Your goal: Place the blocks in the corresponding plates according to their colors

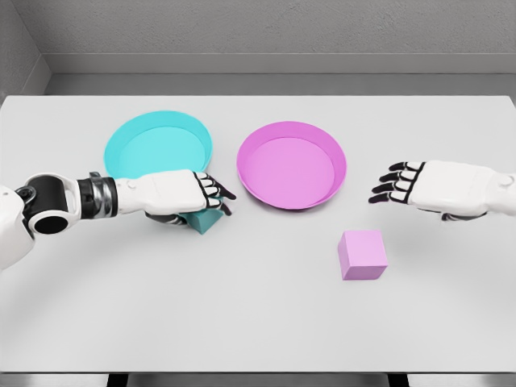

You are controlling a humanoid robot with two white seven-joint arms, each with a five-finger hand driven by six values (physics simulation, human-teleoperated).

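Note:
A cyan plate [137,145] lies at the back left of the table, and a pink plate [292,164] sits to its right. A teal block [205,221] rests on the table just in front of the cyan plate, mostly covered by my left hand [211,200], whose fingers curl over and around it. The pink block [362,254] stands free on the table in front of the pink plate. My right hand [393,184] hovers to the right of the pink plate with fingers spread, holding nothing, behind and to the right of the pink block.
The white table [242,322] ends at a grey wall behind and at its front edge near the bottom of the view.

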